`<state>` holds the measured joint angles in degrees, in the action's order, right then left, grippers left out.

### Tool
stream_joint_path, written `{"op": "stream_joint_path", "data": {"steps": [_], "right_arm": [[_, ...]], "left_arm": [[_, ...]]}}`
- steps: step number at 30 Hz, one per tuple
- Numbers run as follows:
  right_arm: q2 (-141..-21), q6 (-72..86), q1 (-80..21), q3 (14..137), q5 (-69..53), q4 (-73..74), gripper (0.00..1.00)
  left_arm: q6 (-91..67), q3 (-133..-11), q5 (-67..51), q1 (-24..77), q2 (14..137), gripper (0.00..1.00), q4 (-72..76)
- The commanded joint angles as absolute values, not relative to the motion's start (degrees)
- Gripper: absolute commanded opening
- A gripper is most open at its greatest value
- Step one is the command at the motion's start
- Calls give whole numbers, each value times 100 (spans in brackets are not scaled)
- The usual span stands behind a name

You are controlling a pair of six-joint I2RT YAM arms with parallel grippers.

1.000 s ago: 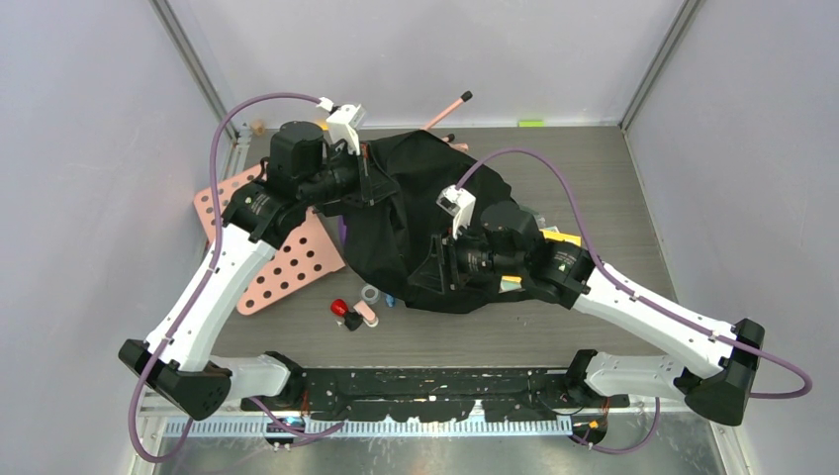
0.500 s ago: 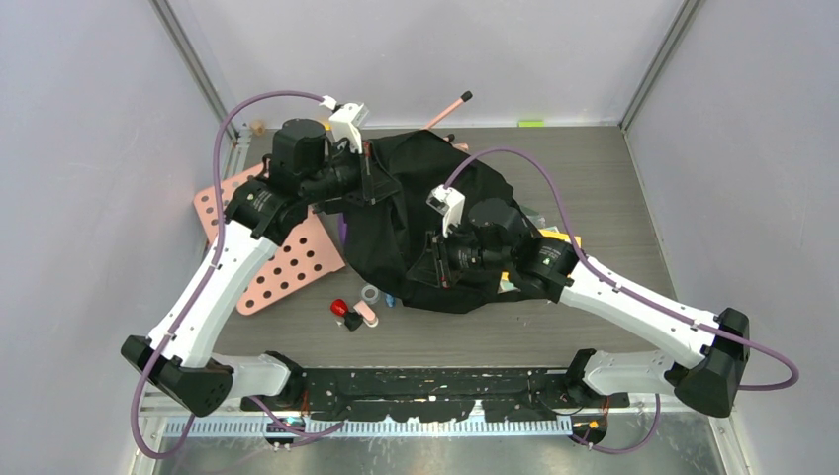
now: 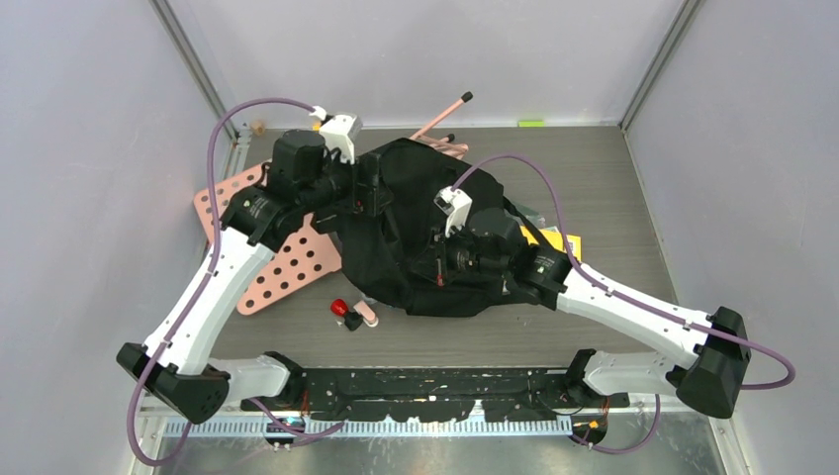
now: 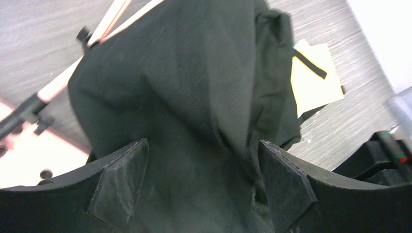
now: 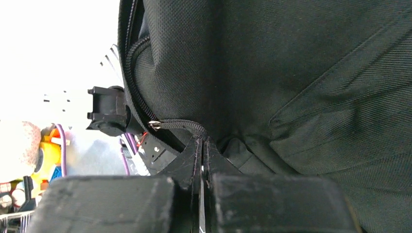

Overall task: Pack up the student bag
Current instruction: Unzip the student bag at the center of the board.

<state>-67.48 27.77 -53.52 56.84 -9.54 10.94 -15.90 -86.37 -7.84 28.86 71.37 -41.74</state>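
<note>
The student bag (image 3: pixel 396 272) is a big black fabric heap in the middle of the table. My left gripper (image 3: pixel 381 196) hovers over its back left part. In the left wrist view that gripper (image 4: pixel 204 148) stands open, with black bag cloth (image 4: pixel 194 87) lying loose between the wide-apart fingers. My right gripper (image 3: pixel 435 259) is at the bag's middle. In the right wrist view it (image 5: pixel 202 141) is shut, its tips pinching the zipper edge (image 5: pixel 180 124) of the bag (image 5: pixel 301 73), which hangs above the fingers.
A pink perforated board (image 3: pixel 287 262) lies left of the bag, partly under it. Pink sticks (image 3: pixel 445 109) jut out behind it. A small red item (image 3: pixel 339 307) and a pink one (image 3: pixel 367 315) sit near the bag's front. A yellow pad (image 3: pixel 556 240) lies at its right.
My left gripper has opened and let go of the bag cloth. My right gripper has shut on the zipper edge. The bag has shifted left over some small items in front.
</note>
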Motion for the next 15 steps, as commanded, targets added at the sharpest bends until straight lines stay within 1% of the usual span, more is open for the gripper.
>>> {"op": "stream_joint_path", "data": {"steps": [1,3,7,10,15], "right_arm": [[-6657,2992,-5326,5586,-471,249,0],[-6786,3009,-5343,5602,-485,210,0],[-7010,3031,-5431,5620,-479,114,0],[-7126,3034,-5500,5629,-468,68,0],[-7265,3003,-5583,5696,-430,78,0]], "left_arm": [[-1498,-8351,-50,2856,6730,89,-4793],[-1784,-8015,-68,2856,6469,92,-4881],[-2751,-7111,-765,2856,5769,99,-4519],[-3184,-6461,-1140,2865,5152,100,-3886],[-3161,-6550,-1193,2867,4863,100,-4018]]}}
